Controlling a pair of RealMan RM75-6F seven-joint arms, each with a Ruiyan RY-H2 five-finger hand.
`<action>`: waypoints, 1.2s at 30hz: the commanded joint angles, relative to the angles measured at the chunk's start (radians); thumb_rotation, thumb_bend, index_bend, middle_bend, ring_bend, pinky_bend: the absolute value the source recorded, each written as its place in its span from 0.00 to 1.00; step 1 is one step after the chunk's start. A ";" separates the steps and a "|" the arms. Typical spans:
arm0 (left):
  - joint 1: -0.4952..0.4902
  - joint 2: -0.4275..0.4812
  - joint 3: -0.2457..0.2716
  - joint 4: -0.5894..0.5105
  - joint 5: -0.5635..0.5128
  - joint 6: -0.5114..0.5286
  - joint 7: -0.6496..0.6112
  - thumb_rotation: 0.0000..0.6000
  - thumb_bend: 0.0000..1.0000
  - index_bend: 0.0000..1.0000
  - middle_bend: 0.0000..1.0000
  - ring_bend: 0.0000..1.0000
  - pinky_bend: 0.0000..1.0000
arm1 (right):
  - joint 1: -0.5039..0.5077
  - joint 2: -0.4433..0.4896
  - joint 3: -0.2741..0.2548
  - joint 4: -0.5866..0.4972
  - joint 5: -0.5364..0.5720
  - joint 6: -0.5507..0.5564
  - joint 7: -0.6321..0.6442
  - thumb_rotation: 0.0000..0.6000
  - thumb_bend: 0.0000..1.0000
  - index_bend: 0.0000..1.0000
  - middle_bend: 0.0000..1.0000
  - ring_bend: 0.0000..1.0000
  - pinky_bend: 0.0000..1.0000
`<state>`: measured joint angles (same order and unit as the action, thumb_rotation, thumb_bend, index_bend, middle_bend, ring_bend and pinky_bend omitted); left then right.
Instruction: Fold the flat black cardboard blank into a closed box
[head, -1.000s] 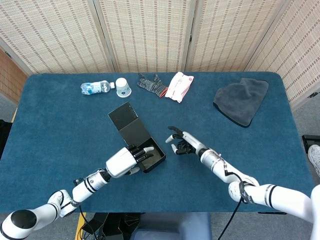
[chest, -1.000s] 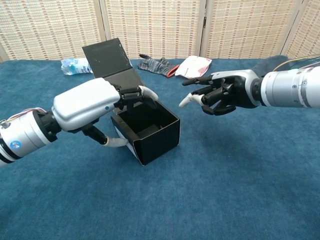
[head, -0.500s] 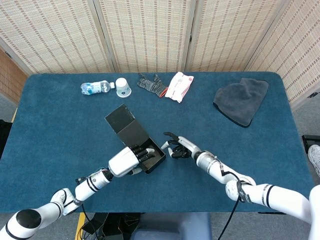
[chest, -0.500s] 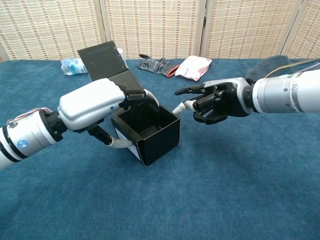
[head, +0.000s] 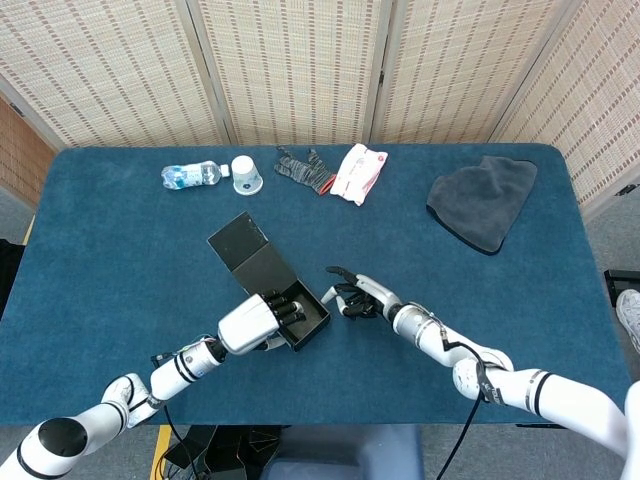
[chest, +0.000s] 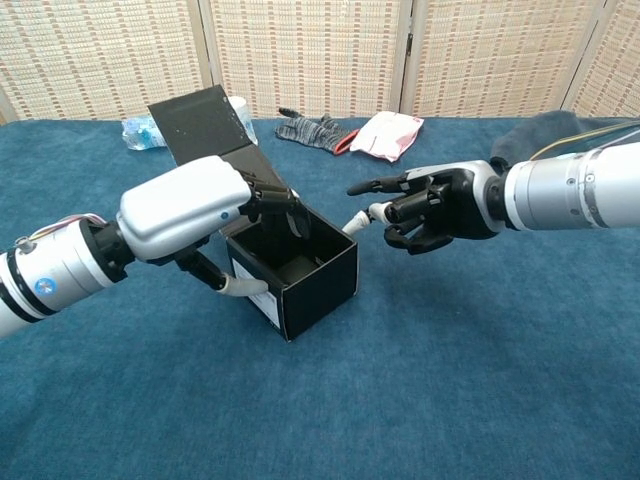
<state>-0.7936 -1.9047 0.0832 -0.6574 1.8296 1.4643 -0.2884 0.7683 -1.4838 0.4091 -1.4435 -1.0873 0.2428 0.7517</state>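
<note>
The right hand (chest: 430, 207) closes in on the black box (chest: 300, 265) over the past second — one finger now at its far rim, another stretched out straight, the others curled, holding nothing. The left hand (chest: 205, 215) grips the near wall mid-tabletop (head: 120, 260) (lid (chest: 200, 125) still upright), so closing looks next.

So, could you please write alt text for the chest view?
The left hand grips an open black box, its lid standing up behind, while the right hand points a finger at the box's right corner. Both are on a blue table.
</note>
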 joint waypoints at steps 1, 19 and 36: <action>0.001 0.008 0.005 -0.003 0.002 0.001 0.005 1.00 0.18 0.38 0.38 0.46 0.46 | -0.010 0.004 0.006 0.001 0.000 0.008 0.000 1.00 0.67 0.00 0.35 0.75 0.98; 0.094 0.208 -0.005 -0.245 -0.029 0.090 0.138 1.00 0.18 0.36 0.38 0.39 0.46 | -0.120 0.092 0.039 -0.076 -0.070 0.156 -0.015 1.00 0.36 0.00 0.32 0.75 0.99; 0.198 0.326 -0.090 -0.381 -0.117 0.172 0.167 1.00 0.18 0.37 0.38 0.38 0.46 | -0.099 0.070 -0.118 -0.077 -0.122 0.287 -0.245 1.00 0.27 0.00 0.26 0.75 0.98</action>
<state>-0.6007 -1.5845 -0.0035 -1.0339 1.7156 1.6320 -0.1211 0.6629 -1.4094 0.3053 -1.5145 -1.2074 0.5319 0.5171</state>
